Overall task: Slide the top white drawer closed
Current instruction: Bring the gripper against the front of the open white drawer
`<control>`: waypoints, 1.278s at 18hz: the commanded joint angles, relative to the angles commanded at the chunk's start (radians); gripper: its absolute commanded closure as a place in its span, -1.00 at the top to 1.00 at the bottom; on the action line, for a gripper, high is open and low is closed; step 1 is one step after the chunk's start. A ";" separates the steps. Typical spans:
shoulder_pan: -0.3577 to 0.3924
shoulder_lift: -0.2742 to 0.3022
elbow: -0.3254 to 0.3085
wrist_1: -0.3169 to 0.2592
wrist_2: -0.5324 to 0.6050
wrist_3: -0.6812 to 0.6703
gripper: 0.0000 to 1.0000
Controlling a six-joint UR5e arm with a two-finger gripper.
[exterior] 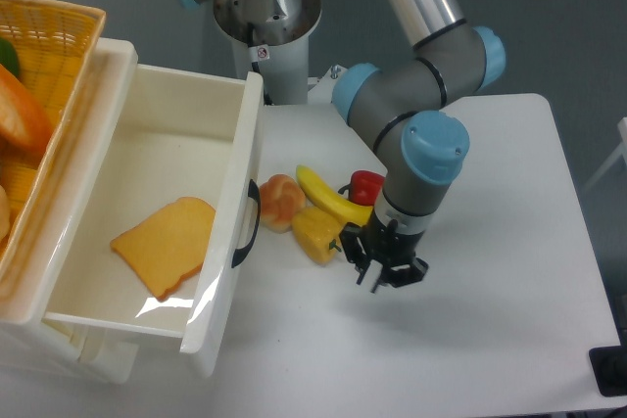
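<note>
**Top drawer open, arm waiting to its right**

Far left of the end effector, a wicker basket (49, 36) sits on the cabinet. The top white drawer (220, 242) stands pulled fully out, a slice of toast (167, 242) inside, its black handle (247, 227) facing the arm. Toy foods lie between: a peach (281, 201), banana (331, 198), yellow pepper (315, 234) and red pepper (367, 186). The end effector (384, 276) hangs over the bench (490, 291), fingers slightly apart, empty, seemingly poised to push the drawer front leftward.

The top white drawer (147, 134) stands pulled fully open, curved black handle facing right.
</note>
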State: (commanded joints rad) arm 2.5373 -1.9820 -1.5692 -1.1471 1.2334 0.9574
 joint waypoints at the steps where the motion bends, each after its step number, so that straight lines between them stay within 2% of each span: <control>1: -0.005 0.006 0.002 -0.032 -0.017 -0.020 -0.83; 3: -0.017 0.025 0.002 -0.086 -0.055 -0.045 -0.83; 6: -0.034 0.026 0.002 -0.127 -0.103 -0.092 -0.82; 13: -0.048 0.048 0.014 -0.160 -0.212 -0.135 -0.80; 20: -0.043 0.086 0.018 -0.247 -0.227 -0.135 -0.80; 23: -0.049 0.097 0.018 -0.253 -0.227 -0.134 -0.80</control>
State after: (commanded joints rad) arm 2.4881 -1.8853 -1.5509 -1.4005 1.0063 0.8237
